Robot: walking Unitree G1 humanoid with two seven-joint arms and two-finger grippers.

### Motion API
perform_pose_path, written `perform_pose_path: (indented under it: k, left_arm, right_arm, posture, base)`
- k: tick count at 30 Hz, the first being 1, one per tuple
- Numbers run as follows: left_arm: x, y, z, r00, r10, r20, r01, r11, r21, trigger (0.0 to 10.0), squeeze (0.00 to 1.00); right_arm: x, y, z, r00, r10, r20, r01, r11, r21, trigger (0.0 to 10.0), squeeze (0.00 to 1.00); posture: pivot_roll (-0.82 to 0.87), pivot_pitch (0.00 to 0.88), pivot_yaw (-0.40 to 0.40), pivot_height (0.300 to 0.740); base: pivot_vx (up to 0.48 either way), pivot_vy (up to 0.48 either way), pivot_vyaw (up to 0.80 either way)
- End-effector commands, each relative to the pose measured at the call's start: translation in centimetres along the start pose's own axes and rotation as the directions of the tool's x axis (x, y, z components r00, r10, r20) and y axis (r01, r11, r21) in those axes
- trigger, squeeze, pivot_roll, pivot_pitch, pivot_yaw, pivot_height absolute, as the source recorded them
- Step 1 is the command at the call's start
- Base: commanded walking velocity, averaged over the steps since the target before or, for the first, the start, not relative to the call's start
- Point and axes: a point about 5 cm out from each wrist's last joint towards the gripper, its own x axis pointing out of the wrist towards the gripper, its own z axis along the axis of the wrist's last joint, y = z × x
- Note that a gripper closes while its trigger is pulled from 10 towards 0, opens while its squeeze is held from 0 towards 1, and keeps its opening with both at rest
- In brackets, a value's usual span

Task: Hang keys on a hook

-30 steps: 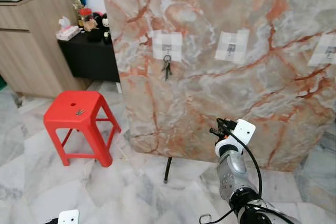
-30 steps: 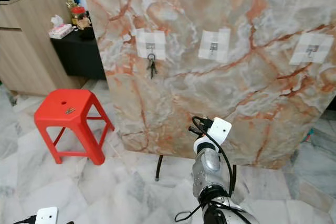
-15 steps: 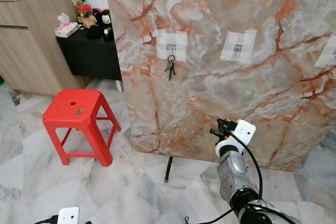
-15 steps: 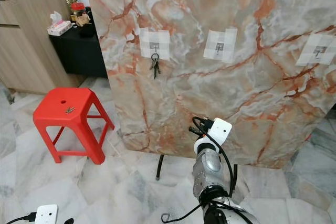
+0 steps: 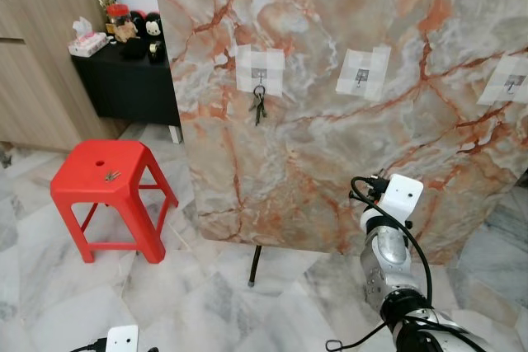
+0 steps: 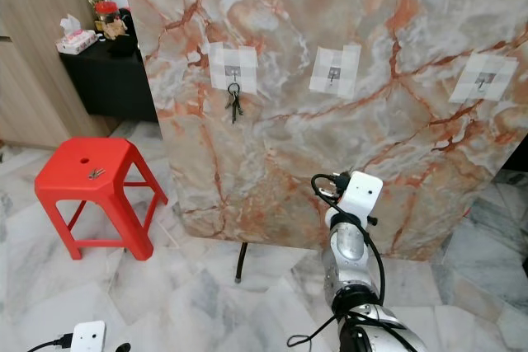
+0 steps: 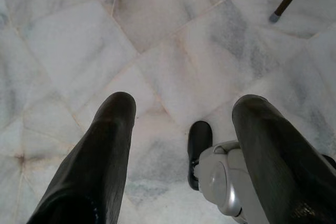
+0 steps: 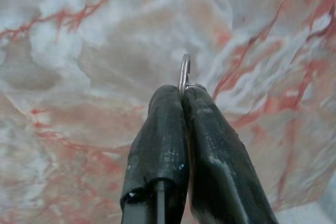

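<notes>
keys pinched in the right gripper, in front of the marble board

key ring sits in your right gripper: in the right wrist view the two black fingers are pressed together on it, and a thin metal loop sticks out past their tips against the veined marble. you cannot make out the keys themselves there, just the ring.

from the head views, your right arm is raised low in front of the marble board, with the white wrist camera block near the board's lower part. the board stands on thin dark legs on the marble floor.

three hooks on pale square pads run across the board. the left hook already carries a bunch of keys hanging straight down. the middle hook and the right hook are bare, and both sit well above your right gripper.

a red stool stands to the left of the board, with a small metal item lying on its seat. behind it is a wooden cabinet and a low black table holding a tissue box and small ornaments.

your left gripper hangs low over the floor, its fingers spread wide apart with nothing between them.
</notes>
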Motion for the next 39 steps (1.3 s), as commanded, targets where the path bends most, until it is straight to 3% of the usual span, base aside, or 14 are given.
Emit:
perform_pose_path:
  k: [1,6,8,10,12,14,19,24,29,31,39]
  left_arm:
    - [-0.2,0.3,-0.9,0.999,0.017,-0.041,-0.018,1.0,-0.013,10.0,0.0]
    - [-0.2,0.7,-0.8,0.999,0.025,-0.045,-0.026,1.0,-0.017,10.0,0.0]
    - [-0.2,0.9,-0.8,0.999,0.029,-0.042,-0.03,0.999,-0.019,10.0,0.0]
    - [-0.2,0.9,-0.7,0.999,0.03,-0.042,-0.031,0.999,-0.02,10.0,0.0]
    - [-0.2,0.9,-0.7,0.999,0.031,-0.041,-0.032,0.999,-0.023,10.0,0.0]
    - [-0.2,0.9,-0.7,0.999,0.031,-0.042,-0.032,0.999,-0.025,10.0,0.0]
    - [-0.2,0.8,-0.7,0.999,0.031,-0.042,-0.032,0.999,-0.029,10.0,0.0]
    - [-0.1,0.7,-0.6,0.999,0.028,-0.041,-0.029,0.999,-0.034,10.0,0.0]
    - [-0.1,0.7,-0.6,0.999,0.026,-0.039,-0.027,0.999,-0.035,10.0,0.0]
    - [-0.1,0.5,-0.5,0.999,0.027,-0.036,-0.028,0.999,-0.044,10.0,0.0]
    - [0.2,0.1,0.1,0.999,0.025,-0.028,-0.027,0.998,-0.061,10.0,0.0]
  right_arm:
    - [0.7,0.4,1.9,0.995,0.01,0.099,0.0,0.995,-0.1,10.0,0.0]
    - [0.6,1.0,2.5,0.983,0.042,0.177,0.009,0.96,-0.278,10.0,0.0]
    - [0.5,1.4,2.6,0.975,0.064,0.213,0.026,0.919,-0.393,10.0,0.0]
    - [0.5,1.4,2.7,0.973,0.063,0.222,0.038,0.904,-0.427,10.0,0.0]
    - [0.5,1.4,2.8,0.963,0.078,0.258,0.075,0.842,-0.534,10.0,0.0]
    - [0.6,1.2,2.8,0.961,0.062,0.27,0.11,0.81,-0.576,10.0,0.0]
    - [0.7,0.4,2.6,0.966,-0.001,0.259,0.155,0.804,-0.574,10.0,0.0]
    - [0.8,0.4,2.6,0.958,-0.02,0.285,0.202,0.754,-0.625,10.0,0.0]
    - [0.7,0.5,2.3,0.967,-0.023,0.255,0.178,0.776,-0.605,10.0,0.0]
    - [0.6,0.3,2.0,0.975,-0.048,0.218,0.164,0.817,-0.553,10.0,0.0]
    - [0.5,0.2,1.6,0.979,-0.073,0.19,0.166,0.829,-0.534,10.0,0.0]
  posture:
    - [0.17,0.0,-0.083,0.74]
    - [0.16,0.0,-0.081,0.74]
    - [0.16,0.0,-0.077,0.74]
    - [0.16,0.0,-0.078,0.74]
    - [0.16,0.0,-0.079,0.74]
    - [0.16,0.0,-0.08,0.74]
    - [0.16,0.0,-0.083,0.74]
    - [0.15,0.0,-0.082,0.74]
    - [0.15,0.0,-0.081,0.74]
    - [0.15,0.0,-0.082,0.74]
    - [0.15,0.0,-0.081,0.74]
  base:
    - [0.0,0.0,0.0]
    - [0.0,0.0,0.0]
    - [0.0,0.0,0.0]
    - [0.0,0.0,0.0]
    - [0.0,0.0,0.0]
    - [0.0,0.0,0.0]
    - [0.0,0.0,0.0]
    - [0.0,0.0,0.0]
    - [0.0,0.0,0.0]
    - [0.0,0.0,0.0]
    - [0.0,0.128,0.0]
